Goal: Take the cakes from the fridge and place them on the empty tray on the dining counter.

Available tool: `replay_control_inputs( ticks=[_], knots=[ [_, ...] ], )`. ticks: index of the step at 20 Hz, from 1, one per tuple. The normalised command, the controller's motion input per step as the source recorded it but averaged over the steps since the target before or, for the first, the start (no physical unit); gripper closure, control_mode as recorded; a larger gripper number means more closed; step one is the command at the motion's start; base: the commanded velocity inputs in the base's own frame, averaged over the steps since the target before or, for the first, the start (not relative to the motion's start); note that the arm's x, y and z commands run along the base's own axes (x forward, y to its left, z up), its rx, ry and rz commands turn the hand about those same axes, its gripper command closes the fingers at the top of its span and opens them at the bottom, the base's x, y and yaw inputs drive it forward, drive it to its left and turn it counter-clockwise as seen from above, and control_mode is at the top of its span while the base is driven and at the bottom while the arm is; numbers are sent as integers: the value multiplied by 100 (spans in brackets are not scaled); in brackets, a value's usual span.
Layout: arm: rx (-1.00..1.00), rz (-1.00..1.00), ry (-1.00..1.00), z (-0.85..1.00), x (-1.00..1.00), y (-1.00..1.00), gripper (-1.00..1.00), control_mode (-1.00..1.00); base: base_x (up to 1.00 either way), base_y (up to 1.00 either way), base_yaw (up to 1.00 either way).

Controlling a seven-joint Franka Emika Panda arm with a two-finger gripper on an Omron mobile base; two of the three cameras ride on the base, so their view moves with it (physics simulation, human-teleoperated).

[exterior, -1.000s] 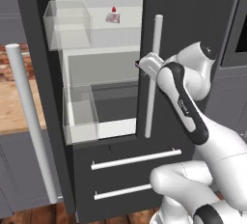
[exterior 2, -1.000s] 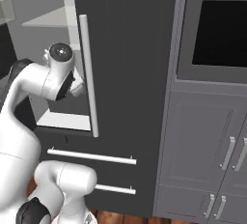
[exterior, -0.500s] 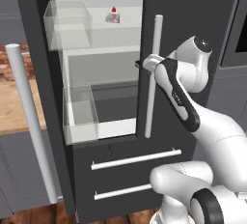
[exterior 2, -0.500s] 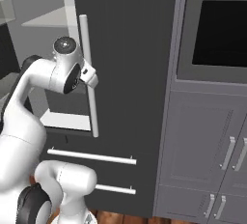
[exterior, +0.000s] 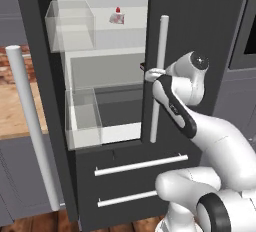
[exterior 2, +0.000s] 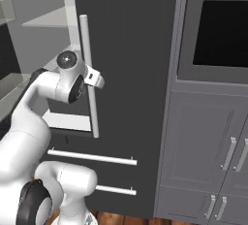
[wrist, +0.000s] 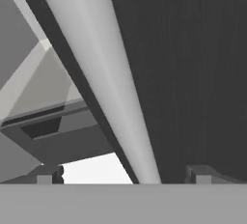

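My fingers (wrist: pixel 123 175) stand open on either side of the long white bar handle (wrist: pixel 103 80) of the tall dark grey fridge (exterior: pixel 200 21). At 11 o'clock inside, a white cake slice with a red berry top (exterior: pixel 117 16) sits on the upper shelf.

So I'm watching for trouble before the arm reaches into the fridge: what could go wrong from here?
1. The gripper straddles the right door's white handle with its fingers apart, so the door could slip away if the arm pulls before closing.
2. That door is still shut, its edge close beside the white cake on the upper shelf; reaching in now risks the arm striking the door.
3. The clear bin sits beside the cake and could be bumped.
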Motion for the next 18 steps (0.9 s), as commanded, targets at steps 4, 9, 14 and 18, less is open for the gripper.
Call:
replay_control_inputs(
  ticks=[4,9,14,18],
  knots=[
    [-14,0,0,-15,58,0,-100,-100,0,0,0],
    [-9,0,0,-16,49,0,-100,-100,0,0,0],
    [-6,0,0,-14,52,0,100,-100,0,0,0],
    [-8,0,0,-3,31,-33,100,-100,0,0,0]
  ],
)
